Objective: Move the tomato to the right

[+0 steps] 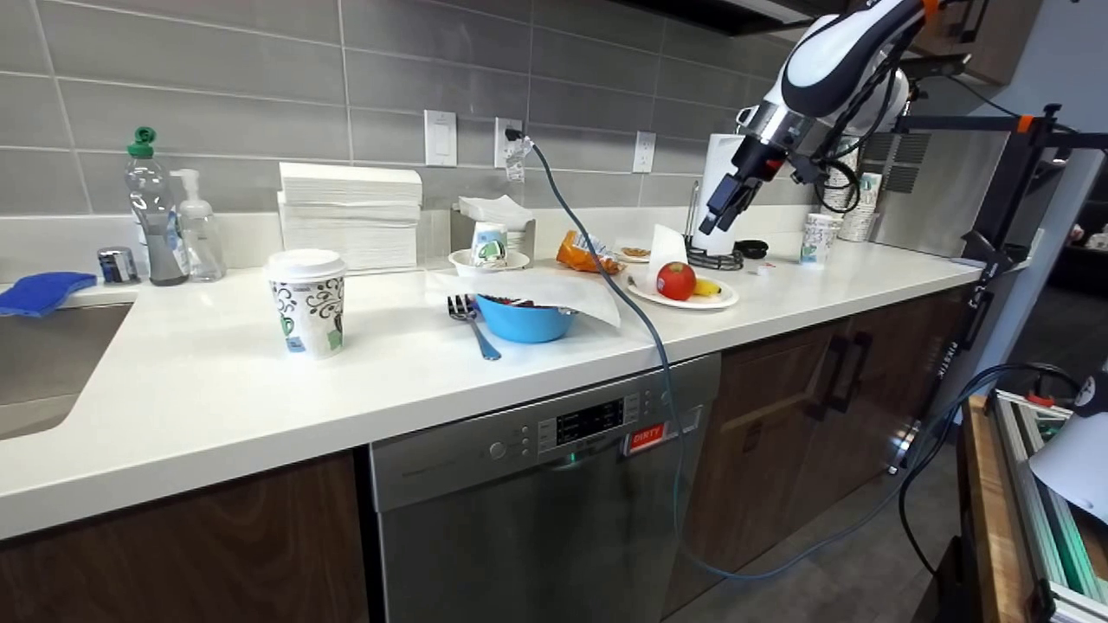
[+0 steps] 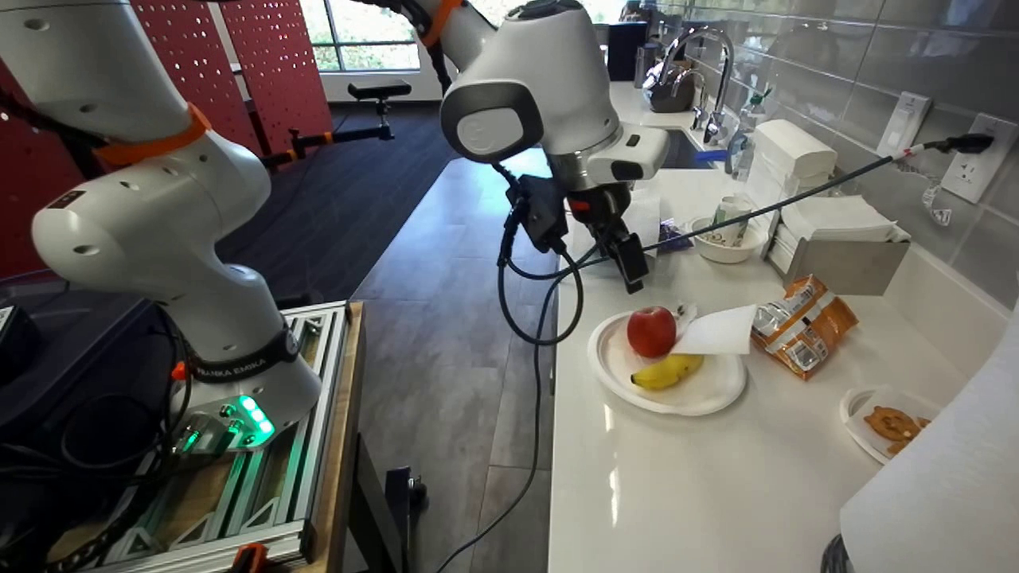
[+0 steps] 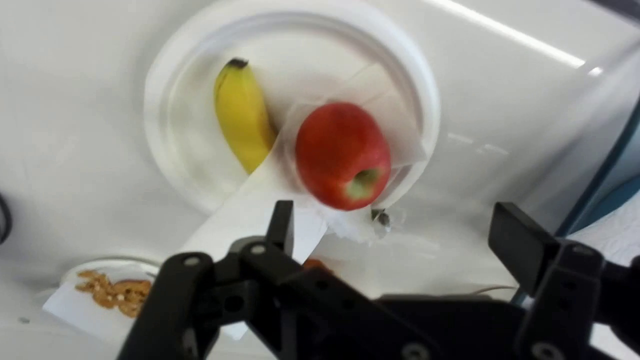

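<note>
The tomato, a glossy round red fruit with a pale green stem hollow, shows in both exterior views (image 1: 676,281) (image 2: 652,331) and in the wrist view (image 3: 342,156). It sits on a white plate (image 2: 603,374) over thin paper, next to a yellow banana piece (image 3: 242,117). My gripper (image 3: 395,215) is open and empty in the wrist view. In an exterior view the gripper (image 2: 633,270) hangs above the counter, higher than the tomato and near the plate's edge. The tomato lies ahead of the fingers in the wrist view, not between them.
A cable (image 1: 645,320) runs from the wall outlet across the counter. A blue bowl (image 1: 524,322), a fork (image 1: 474,324) and a patterned cup (image 1: 309,303) stand on the counter. A white paper (image 2: 716,330) sticks up from the plate beside an orange snack bag (image 2: 804,326).
</note>
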`<act>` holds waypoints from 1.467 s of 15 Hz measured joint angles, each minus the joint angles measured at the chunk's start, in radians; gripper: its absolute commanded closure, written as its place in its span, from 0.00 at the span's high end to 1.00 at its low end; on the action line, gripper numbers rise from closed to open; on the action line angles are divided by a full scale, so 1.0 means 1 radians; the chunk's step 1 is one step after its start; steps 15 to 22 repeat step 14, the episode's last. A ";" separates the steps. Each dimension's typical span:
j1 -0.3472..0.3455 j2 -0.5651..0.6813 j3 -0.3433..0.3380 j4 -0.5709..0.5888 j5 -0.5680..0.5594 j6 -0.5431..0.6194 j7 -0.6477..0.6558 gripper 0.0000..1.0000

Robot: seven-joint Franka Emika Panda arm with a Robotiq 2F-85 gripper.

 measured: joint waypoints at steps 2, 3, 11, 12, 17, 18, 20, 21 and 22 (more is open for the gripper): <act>0.068 -0.069 -0.069 -0.028 0.000 -0.124 0.037 1.00; 0.099 -0.107 -0.109 -0.050 -0.014 -0.159 0.070 1.00; 0.105 -0.408 -0.257 -0.232 -0.201 -0.176 0.262 1.00; 0.105 -0.410 -0.257 -0.234 -0.202 -0.176 0.264 1.00; 0.106 -0.409 -0.257 -0.234 -0.203 -0.176 0.265 1.00; 0.106 -0.409 -0.257 -0.234 -0.203 -0.176 0.265 1.00; 0.106 -0.409 -0.257 -0.234 -0.203 -0.176 0.265 1.00; 0.106 -0.409 -0.257 -0.234 -0.203 -0.176 0.265 1.00; 0.106 -0.409 -0.257 -0.234 -0.203 -0.176 0.265 1.00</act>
